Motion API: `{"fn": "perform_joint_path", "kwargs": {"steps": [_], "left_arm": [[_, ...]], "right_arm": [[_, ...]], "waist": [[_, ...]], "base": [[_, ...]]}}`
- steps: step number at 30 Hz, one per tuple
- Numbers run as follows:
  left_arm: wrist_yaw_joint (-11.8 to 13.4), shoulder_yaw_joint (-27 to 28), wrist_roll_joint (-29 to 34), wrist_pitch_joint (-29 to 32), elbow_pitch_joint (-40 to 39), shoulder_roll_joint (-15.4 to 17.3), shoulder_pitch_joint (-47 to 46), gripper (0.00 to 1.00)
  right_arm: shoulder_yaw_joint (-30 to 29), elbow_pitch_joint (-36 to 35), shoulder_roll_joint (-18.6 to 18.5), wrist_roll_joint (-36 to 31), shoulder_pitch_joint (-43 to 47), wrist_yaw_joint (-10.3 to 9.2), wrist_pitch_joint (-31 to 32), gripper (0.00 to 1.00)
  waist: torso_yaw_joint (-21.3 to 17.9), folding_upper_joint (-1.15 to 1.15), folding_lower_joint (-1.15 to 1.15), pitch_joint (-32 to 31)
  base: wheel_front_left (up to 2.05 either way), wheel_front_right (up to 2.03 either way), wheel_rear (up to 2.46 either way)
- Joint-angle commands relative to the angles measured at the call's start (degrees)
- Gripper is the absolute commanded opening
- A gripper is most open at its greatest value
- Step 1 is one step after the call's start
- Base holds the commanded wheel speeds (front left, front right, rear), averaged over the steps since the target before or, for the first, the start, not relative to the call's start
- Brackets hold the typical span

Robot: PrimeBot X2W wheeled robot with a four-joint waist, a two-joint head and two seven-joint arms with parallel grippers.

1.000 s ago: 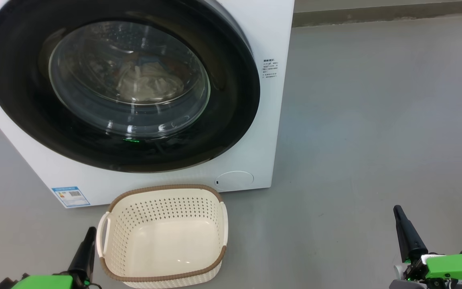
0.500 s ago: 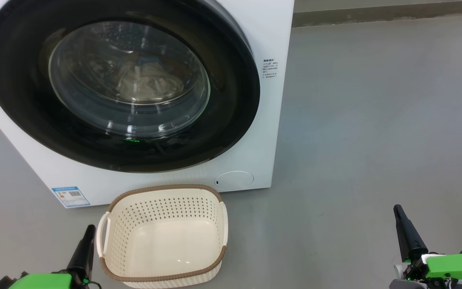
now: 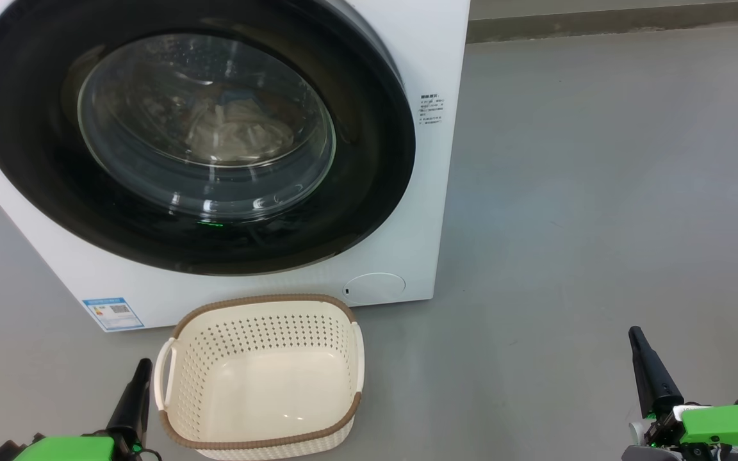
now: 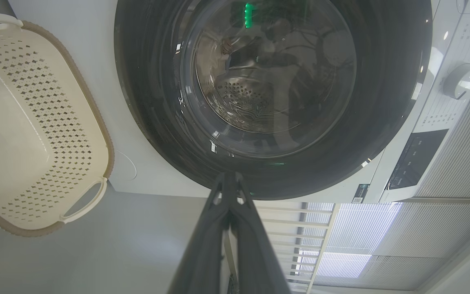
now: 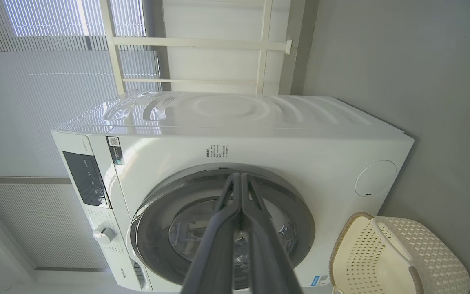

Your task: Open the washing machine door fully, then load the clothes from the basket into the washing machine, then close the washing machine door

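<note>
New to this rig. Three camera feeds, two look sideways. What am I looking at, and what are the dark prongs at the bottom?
This is a wheeled robot with two arms, each ending in a two-fingered gripper. Those fingers are the dark prongs.

The head view looks down from the robot's head. The left gripper is at the lower left and the right gripper at the lower right. Both are shut and hold nothing.

The other two pictures come from cameras on the wrists. Each looks along its own gripper's fingers, so the room appears turned sideways.

A white washing machine stands on the grey floor. Its round black door is closed, and pale clothes show through the glass. In front of it sits a cream basket, which is empty.
</note>
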Motion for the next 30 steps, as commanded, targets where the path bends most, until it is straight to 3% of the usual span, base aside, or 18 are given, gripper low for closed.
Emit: {"fn": "perform_joint_path", "kwargs": {"steps": [1, 30], "left_arm": [[-0.16, 1.92, -0.4, 0.46, -1.07, 1.0, -2.34, 0.0], [-0.16, 2.12, -0.23, 0.62, -1.07, 0.86, -2.35, 0.0]], "right_arm": [[1.35, -1.44, -0.26, 0.6, -2.24, -0.06, 0.45, 0.0], [1.36, -1.44, -0.26, 0.61, -2.24, -0.06, 0.44, 0.0]], "waist": [[0.0, 0.0, 0.0, 0.0], [0.0, 0.0, 0.0, 0.0]], "base": [[0.0, 0.0, 0.0], [0.0, 0.0, 0.0]]}}
